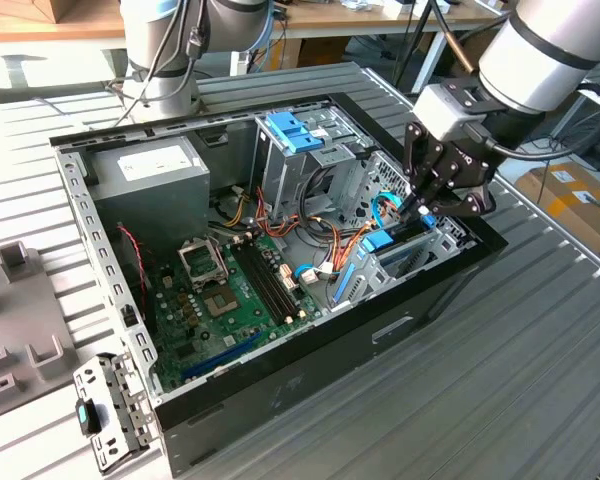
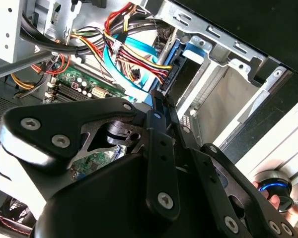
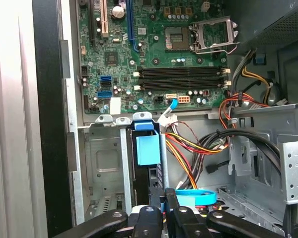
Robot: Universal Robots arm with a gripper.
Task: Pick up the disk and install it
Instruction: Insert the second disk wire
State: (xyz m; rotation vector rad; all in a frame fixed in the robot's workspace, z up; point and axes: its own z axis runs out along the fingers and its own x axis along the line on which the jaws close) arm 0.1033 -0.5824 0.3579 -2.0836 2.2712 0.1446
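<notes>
Looking into the open computer case point(image 1: 280, 395), I see the disk point(image 3: 148, 148) standing on edge in the metal bay point(image 3: 102, 163) at the case's front corner. My gripper point(image 1: 421, 207) hangs just above its blue end, fingers point(image 3: 170, 210) narrowed on the disk's edge point(image 3: 196, 197).

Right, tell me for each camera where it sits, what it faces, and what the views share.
Exterior view: off the arm, above one corner of the open computer case, looking down; arm and gripper show.
First wrist view: rides the arm, facing the motherboard and drive bay; gripper linkage shows.
Second wrist view: rides the arm, close behind the black linkage, facing the cables.
Shared: the disk with its blue rail.
</notes>
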